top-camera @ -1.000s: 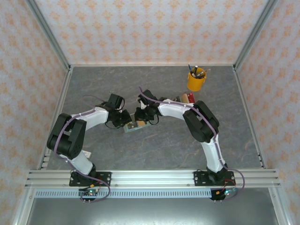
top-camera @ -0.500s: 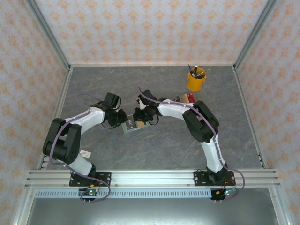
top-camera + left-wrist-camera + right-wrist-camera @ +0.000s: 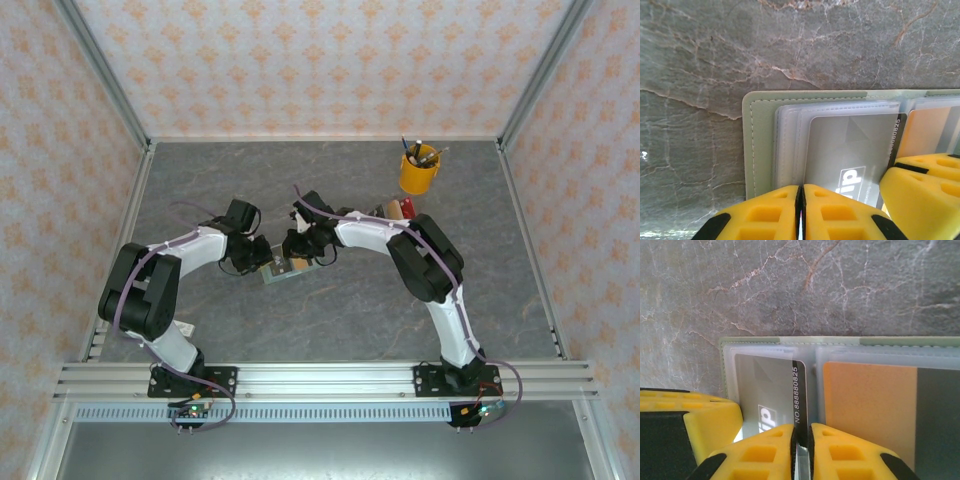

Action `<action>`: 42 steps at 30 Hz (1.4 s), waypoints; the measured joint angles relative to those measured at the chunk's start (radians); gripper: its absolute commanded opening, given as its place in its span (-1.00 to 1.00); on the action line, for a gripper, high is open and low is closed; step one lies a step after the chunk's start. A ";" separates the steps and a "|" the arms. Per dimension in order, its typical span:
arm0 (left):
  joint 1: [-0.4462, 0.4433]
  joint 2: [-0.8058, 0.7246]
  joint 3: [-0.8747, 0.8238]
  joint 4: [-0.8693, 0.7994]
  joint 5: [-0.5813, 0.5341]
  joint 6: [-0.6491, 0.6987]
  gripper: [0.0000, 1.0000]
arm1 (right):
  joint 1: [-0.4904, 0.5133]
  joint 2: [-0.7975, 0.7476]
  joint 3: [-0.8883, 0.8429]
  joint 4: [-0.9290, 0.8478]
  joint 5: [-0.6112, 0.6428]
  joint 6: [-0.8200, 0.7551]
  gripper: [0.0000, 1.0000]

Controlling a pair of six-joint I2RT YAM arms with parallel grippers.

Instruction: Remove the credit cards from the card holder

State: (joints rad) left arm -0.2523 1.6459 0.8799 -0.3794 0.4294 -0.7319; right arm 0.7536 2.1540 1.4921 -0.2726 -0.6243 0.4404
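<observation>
**Top external.** The card holder (image 3: 284,272) lay open on the table (image 3: 400,310), its long axis running roughly left to right between the two arms. The left gripper (image 3: 262,256) sat at the holder's left end and the right gripper (image 3: 296,250) over its middle, by the fold, both close down on it. The jaws were too small here to read.

**Left wrist.** The left gripper's jaws were pressed together at the holder's near edge, over its left half. Whether they nipped a clear sleeve or the cover between them could not be told. The grey card (image 3: 850,145) lay in a clear sleeve just beyond those fingertips. A yellow finger of the right gripper lay over that card's corner, on the side toward the holder's fold.

**Right wrist.** The right gripper's jaws were all but closed. The grey card's black numbered strip ran straight into the slit between them, so they appeared to pinch that edge. The strip lay in line with the fingers, just beside the holder's fold. The rest of the card reached away from the jaws toward the holder's far edge.

By my reading, the card would have to be drawn straight back along the fingers, past the holder's near edge, with the left gripper steadying the holder. The orange card (image 3: 870,405) sat in the other half, across the fold, with no finger on it.
</observation>
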 measured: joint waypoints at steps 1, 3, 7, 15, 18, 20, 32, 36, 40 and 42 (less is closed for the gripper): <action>0.000 0.003 0.002 0.000 0.000 0.000 -0.75 | 0.000 0.003 0.000 0.000 -0.004 0.000 -0.66; 0.003 0.006 0.004 0.000 0.000 0.000 -0.76 | -0.003 0.004 0.000 0.002 -0.013 0.000 -0.66; 0.006 0.014 0.010 -0.003 0.003 0.004 -0.76 | -0.008 0.005 0.000 0.007 -0.031 0.005 -0.71; 0.012 0.027 0.023 -0.002 0.004 0.027 -0.78 | -0.035 0.005 -0.039 0.097 -0.097 0.057 -0.79; 0.013 0.028 0.023 -0.002 0.004 0.035 -0.79 | -0.042 0.005 -0.062 0.135 -0.117 0.079 -0.82; 0.013 0.028 0.024 -0.002 0.004 0.039 -0.78 | -0.047 0.005 -0.072 0.156 -0.130 0.092 -0.86; 0.018 0.028 0.024 0.000 0.005 0.053 -0.65 | -0.054 -0.020 -0.144 0.248 -0.141 0.133 -1.00; 0.018 0.027 0.024 0.002 0.005 0.053 -0.62 | -0.054 -0.058 -0.188 0.258 -0.127 0.133 -1.00; 0.018 0.027 0.024 0.002 0.003 0.061 -0.63 | -0.055 -0.068 -0.207 0.266 -0.113 0.136 -1.00; 0.018 0.027 0.024 0.002 0.003 0.061 -0.65 | -0.054 -0.068 -0.212 0.270 -0.107 0.138 -1.00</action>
State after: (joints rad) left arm -0.2348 1.6730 0.9035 -0.3775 0.4328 -0.6708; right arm 0.6994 2.0857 1.2797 -0.0025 -0.7311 0.5789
